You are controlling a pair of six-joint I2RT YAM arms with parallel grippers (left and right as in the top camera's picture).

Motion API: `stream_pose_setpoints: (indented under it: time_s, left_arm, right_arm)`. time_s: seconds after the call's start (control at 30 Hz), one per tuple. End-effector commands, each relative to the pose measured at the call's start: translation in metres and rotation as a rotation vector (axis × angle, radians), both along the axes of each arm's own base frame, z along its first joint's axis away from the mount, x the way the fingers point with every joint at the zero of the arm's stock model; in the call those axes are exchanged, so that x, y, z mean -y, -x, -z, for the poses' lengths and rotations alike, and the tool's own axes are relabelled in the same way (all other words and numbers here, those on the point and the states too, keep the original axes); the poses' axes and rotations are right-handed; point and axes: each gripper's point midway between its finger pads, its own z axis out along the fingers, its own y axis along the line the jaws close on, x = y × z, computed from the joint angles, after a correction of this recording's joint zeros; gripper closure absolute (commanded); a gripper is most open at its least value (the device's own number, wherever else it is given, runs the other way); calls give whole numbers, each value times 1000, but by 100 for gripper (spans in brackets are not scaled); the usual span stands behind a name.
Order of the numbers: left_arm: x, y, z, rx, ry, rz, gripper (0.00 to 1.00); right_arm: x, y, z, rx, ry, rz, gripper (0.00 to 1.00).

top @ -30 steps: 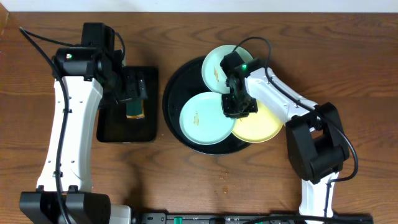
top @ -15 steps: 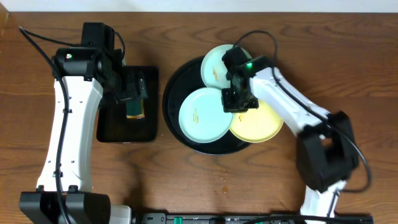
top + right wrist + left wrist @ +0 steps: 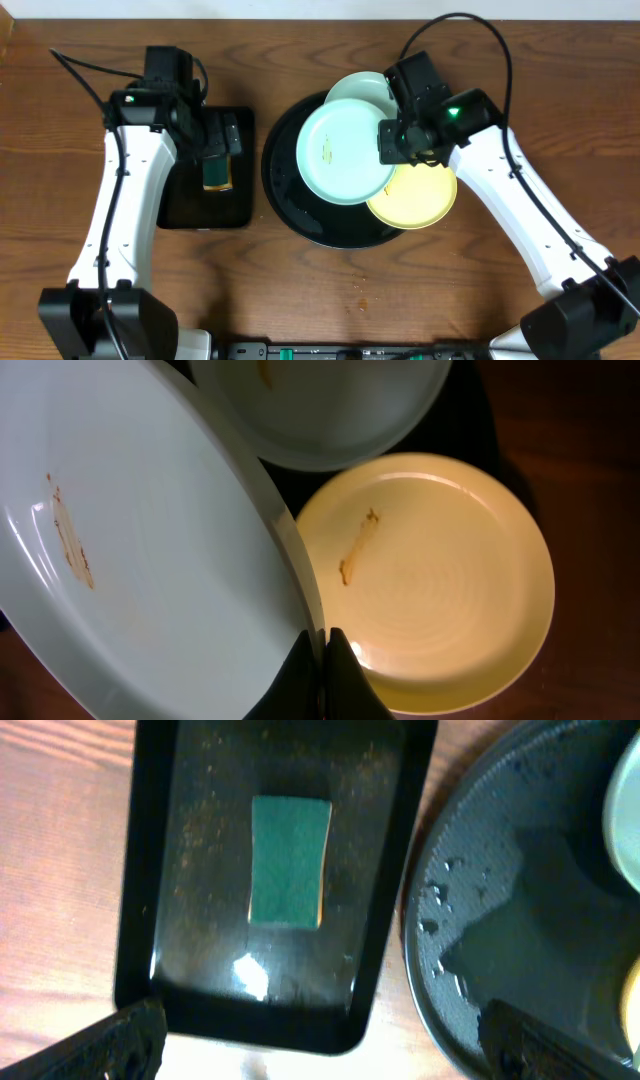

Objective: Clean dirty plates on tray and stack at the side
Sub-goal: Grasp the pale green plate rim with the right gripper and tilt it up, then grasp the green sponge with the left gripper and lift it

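My right gripper (image 3: 392, 142) (image 3: 322, 650) is shut on the rim of a mint-blue plate (image 3: 346, 152) (image 3: 130, 550) with a brown smudge and holds it lifted over the round black tray (image 3: 285, 195). A pale yellow plate (image 3: 420, 195) (image 3: 440, 580) with a brown smear lies at the tray's right edge. A second mint-blue plate (image 3: 358, 88) (image 3: 330, 400) lies at the tray's far side, partly hidden. My left gripper (image 3: 218, 140) (image 3: 320, 1045) is open and empty above a green sponge (image 3: 216, 175) (image 3: 289, 861).
The sponge lies in a small rectangular black tray (image 3: 180, 205) (image 3: 390, 870) left of the round tray (image 3: 500, 920). The round tray's bare bottom is wet with droplets. Wooden table (image 3: 320, 290) surrounds both trays; crumbs lie near its front.
My right gripper has lifted the front mint-blue plate and carried it up and to the right over the tray. My left gripper has moved slightly down.
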Motion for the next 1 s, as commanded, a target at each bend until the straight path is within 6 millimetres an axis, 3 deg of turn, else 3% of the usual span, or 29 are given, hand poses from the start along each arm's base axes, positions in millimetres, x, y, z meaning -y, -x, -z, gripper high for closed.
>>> stream_pose_setpoints:
  time_s: [0.0, 0.23, 0.43, 0.77, 0.97]
  left_arm:
    - [-2, -6, 23, -10, -16, 7, 1]
    - [-6, -23, 82, -58, -45, -1, 0]
    - [-13, -31, 126, -131, -68, -12, 1]
    - [-28, -22, 146, -204, -64, -49, 8]
    - [-27, -12, 149, -246, -64, -47, 33]
  right_arm:
    - [4, 4, 13, -54, -16, 34, 98]
    - [-17, 2, 10, -4, -24, -10, 98]
    - [-14, -4, 25, -2, 23, 75, 99]
    - [-22, -1, 77, -125, 74, 58, 99]
    - [-30, -1, 88, -151, 59, 44, 98]
